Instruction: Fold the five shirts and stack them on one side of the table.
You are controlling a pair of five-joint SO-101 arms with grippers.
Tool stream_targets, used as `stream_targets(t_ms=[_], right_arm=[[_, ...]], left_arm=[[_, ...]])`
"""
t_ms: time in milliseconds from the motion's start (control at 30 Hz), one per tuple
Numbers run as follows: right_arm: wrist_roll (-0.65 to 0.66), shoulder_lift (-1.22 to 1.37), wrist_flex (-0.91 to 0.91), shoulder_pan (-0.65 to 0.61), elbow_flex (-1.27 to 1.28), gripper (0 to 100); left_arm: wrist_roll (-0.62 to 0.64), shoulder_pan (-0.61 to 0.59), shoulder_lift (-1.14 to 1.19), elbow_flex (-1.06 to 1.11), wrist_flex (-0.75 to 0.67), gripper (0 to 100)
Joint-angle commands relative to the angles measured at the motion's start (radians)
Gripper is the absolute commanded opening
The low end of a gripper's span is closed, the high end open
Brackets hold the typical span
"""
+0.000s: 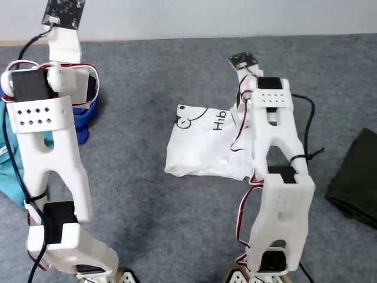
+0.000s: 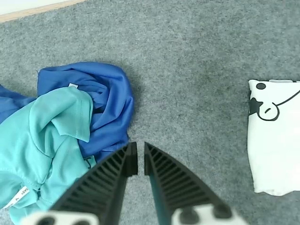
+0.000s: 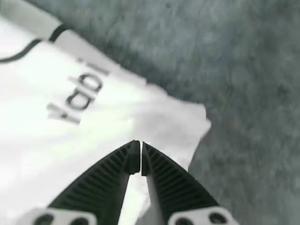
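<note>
Left tool (image 2: 140, 160) closed beside blue shirt (image 2: 110, 103) and teal shirt (image 2: 47, 136); right tool (image 3: 140, 157) closed over white shirt (image 3: 70, 145).

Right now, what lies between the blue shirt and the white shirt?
Bare grey table covering, in the left wrist view; the left gripper hangs over it beside the blue shirt.

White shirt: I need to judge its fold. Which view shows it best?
The high view: the white shirt lies nearly whole, one edge under the right arm. The left wrist view catches one end at the frame's edge; the right wrist view sees a close patch with print.
</note>
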Motion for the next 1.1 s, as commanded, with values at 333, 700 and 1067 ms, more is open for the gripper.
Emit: stream_targets(t_ms=[333, 700, 1067], right_arm=[[-0.353, -0.259, 0.401, -0.084, -0.057, 1.0], [-0.598, -0.231, 0.314, -0.168, -0.038, 22.9], [-0.606, -0.093, 0.274, -0.124, -0.034, 24.2]], left_arm=[[0.003, -0.002, -0.051, -0.027, 0.025, 4], [-0.037, -0.002, -0.051, 0.01, 0.025, 4], [-0.04, -0.003, -0.051, 0.027, 0.025, 4]])
